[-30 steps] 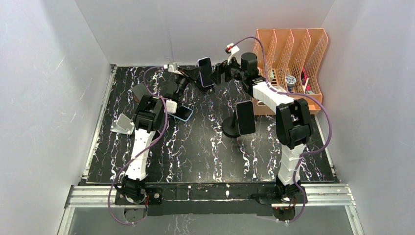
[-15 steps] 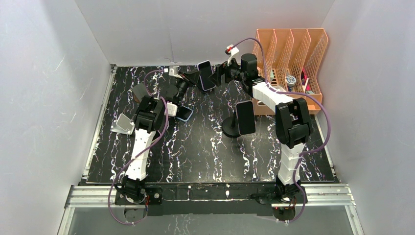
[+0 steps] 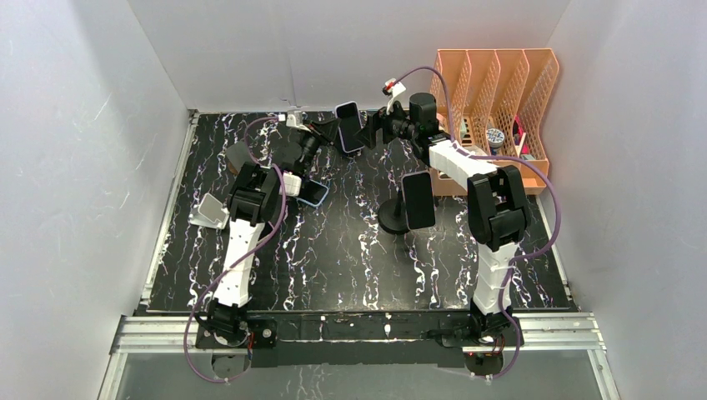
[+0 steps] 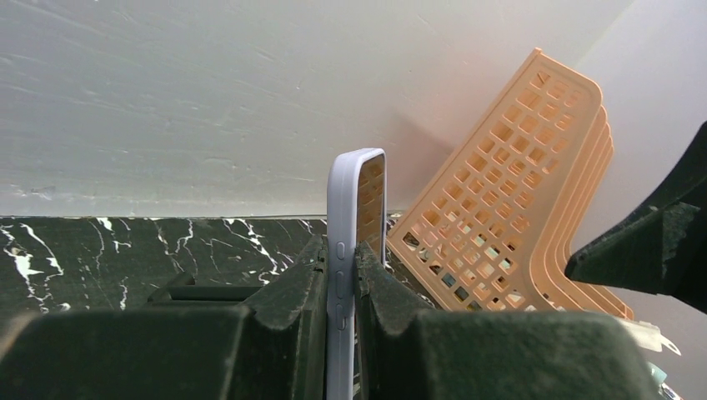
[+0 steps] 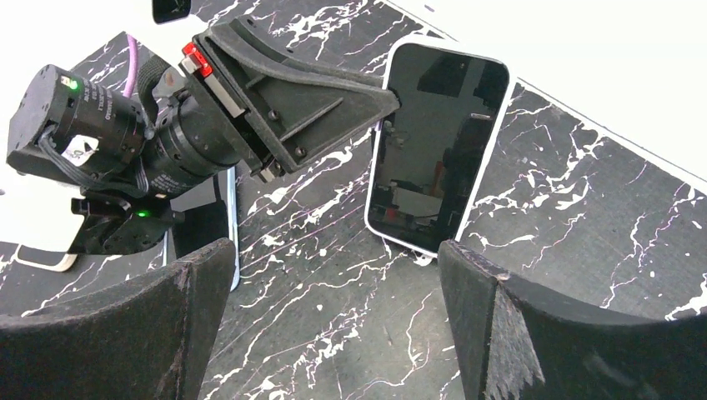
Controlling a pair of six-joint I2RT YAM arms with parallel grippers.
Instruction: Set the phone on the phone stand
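Fingers on your left (image 4: 288, 304) clench the lilac-cased smartphone (image 4: 343, 217) upright, probably so your released right fingers (image 5: 196, 321) can take it.

Robot lab test cell; plain white walls (image 3: 83, 125), marbled black table (image 3: 350, 250), aluminium frame rail (image 3: 567, 332)

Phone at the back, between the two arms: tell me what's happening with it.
The left end effector is shut on the edges of the phone, holding it upright. The right end effector is open, fingers wide apart, facing the screen without touching it; possibly a handover. The phone is on no stand yet: a white stand sits empty at the left, and a black stand mid-table already carries another phone.
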